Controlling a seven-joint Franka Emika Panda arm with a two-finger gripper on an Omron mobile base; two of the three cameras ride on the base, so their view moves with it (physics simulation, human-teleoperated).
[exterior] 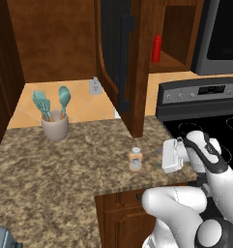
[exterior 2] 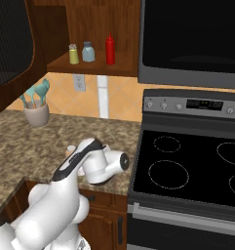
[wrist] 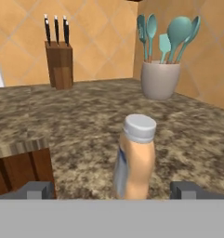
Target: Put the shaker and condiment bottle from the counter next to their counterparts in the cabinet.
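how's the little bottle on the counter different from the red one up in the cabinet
The tan condiment bottle is squat with a wide grey cap; the red squeeze bottle is slim with a narrow pointed top. The tan condiment bottle stands on the counter just ahead of the open gripper tips; the red squeeze bottle sits on the cabinet shelf beside two shakers. Both stand upright.

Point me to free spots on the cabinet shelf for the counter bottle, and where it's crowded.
On the cabinet shelf, bare board runs right of the red squeeze bottle to the microwave's side. The left part is crowded: yellow shaker, blue-grey shaker and red bottle stand close. Left of the yellow shaker, a short bare strip.
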